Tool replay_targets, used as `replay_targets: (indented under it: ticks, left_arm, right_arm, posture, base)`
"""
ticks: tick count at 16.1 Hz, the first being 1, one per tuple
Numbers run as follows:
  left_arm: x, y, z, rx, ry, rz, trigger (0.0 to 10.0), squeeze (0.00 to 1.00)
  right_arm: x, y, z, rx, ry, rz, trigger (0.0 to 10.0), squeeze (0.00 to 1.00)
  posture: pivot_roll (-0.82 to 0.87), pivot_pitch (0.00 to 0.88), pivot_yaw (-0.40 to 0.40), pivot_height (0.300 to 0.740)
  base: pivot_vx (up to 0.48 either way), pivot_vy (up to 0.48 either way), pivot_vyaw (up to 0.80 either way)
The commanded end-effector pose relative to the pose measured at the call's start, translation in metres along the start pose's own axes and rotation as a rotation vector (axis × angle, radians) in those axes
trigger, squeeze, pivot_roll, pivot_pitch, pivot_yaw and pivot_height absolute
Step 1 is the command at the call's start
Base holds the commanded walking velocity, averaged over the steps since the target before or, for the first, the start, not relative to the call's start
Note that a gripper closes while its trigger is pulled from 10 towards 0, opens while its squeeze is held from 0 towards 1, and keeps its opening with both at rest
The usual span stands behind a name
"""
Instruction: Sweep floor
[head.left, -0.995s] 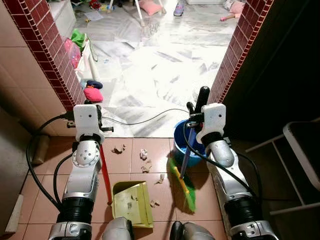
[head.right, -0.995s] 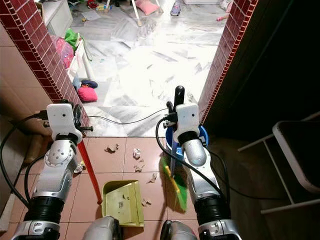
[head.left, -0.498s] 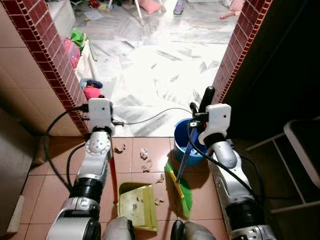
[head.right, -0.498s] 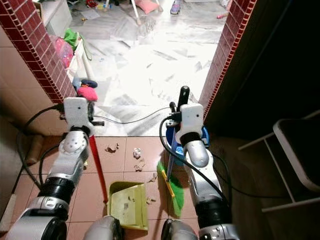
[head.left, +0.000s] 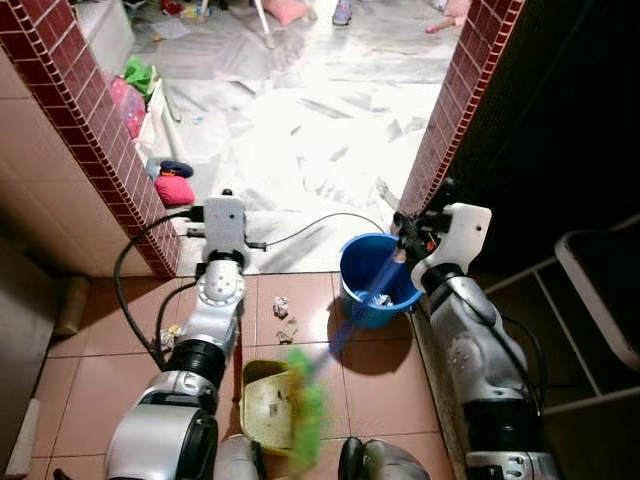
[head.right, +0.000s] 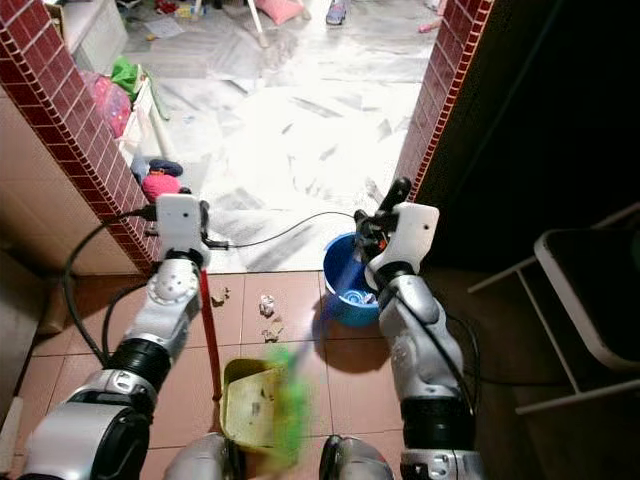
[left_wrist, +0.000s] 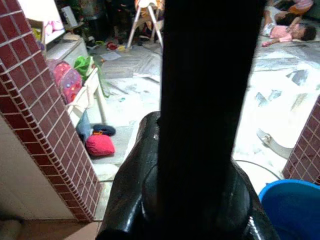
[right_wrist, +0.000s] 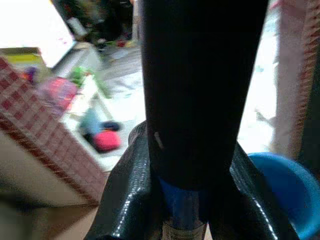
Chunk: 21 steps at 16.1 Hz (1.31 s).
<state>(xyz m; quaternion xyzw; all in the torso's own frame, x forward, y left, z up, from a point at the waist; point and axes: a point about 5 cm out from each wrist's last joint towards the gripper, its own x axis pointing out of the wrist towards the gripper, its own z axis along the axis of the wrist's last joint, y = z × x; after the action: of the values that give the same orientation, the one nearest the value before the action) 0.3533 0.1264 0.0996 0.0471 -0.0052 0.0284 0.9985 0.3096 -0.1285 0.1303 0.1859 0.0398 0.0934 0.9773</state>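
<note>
Low in the middle of the frame, the green broom (head.left: 308, 410) is a blur over the yellow dustpan (head.left: 262, 400). The right gripper (head.left: 412, 232) is clamped on the blue broom stick; the left gripper (head.right: 200, 262) is clamped on the dustpan's red stick (head.right: 211, 340). Paper bits (head.left: 284, 320) lie above the pan. A hard swing could knock the pan, spill it, or bump the blue bucket (head.left: 372, 275) just beside.

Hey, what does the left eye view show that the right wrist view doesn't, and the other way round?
Left eye alone: the yellow-green dustpan on the brown tiles, the blurred green broom head over it, paper scraps and the black cable. Right wrist alone: the right claw shut on the blue broom handle, close up. Both: the blue bucket, the red cushion and the brick wall.
</note>
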Motion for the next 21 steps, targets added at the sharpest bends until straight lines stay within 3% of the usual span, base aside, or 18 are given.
replay_targets:
  ticks: [1, 2, 5, 9, 15, 21]
  left_arm:
    - [-0.001, -0.004, -0.005, 0.001, 0.032, -0.008, 10.0, 0.00]
    - [0.000, -0.004, -0.005, 0.000, 0.031, -0.007, 10.0, 0.00]
    - [0.003, -0.004, -0.004, 0.001, 0.032, -0.003, 10.0, 0.00]
    - [0.007, -0.002, -0.001, 0.002, 0.023, 0.007, 10.0, 0.00]
    - [0.009, 0.000, 0.001, 0.009, 0.019, 0.008, 10.0, 0.00]
    - [0.009, -0.002, 0.001, 0.011, 0.018, -0.002, 10.0, 0.00]
  right_arm:
    - [0.002, 0.011, 0.008, 0.063, -0.025, 0.066, 10.0, 0.00]
    - [0.001, 0.011, 0.012, 0.112, -0.019, 0.088, 10.0, 0.00]
    - [0.004, 0.013, 0.026, 0.090, -0.038, 0.139, 10.0, 0.00]
    - [0.011, 0.022, 0.064, -0.175, -0.177, 0.218, 10.0, 0.00]
    - [0.009, 0.012, 0.065, -0.315, -0.190, 0.210, 10.0, 0.00]
    - [0.013, 0.006, 0.075, -0.270, -0.226, 0.154, 10.0, 0.00]
  posture:
    - [-0.14, 0.172, -0.020, 0.740]
    - [-0.14, 0.167, -0.015, 0.740]
    - [-0.14, 0.154, -0.008, 0.740]
    - [-0.14, 0.138, -0.007, 0.740]
    - [-0.13, 0.135, -0.001, 0.740]
    - [-0.14, 0.137, 0.006, 0.740]
  base:
    - [0.000, 0.000, 0.00]
    - [0.000, 0.000, 0.00]
    - [0.000, 0.000, 0.00]
    - [0.000, 0.000, 0.00]
    - [0.000, 0.000, 0.00]
    - [0.000, 0.000, 0.00]
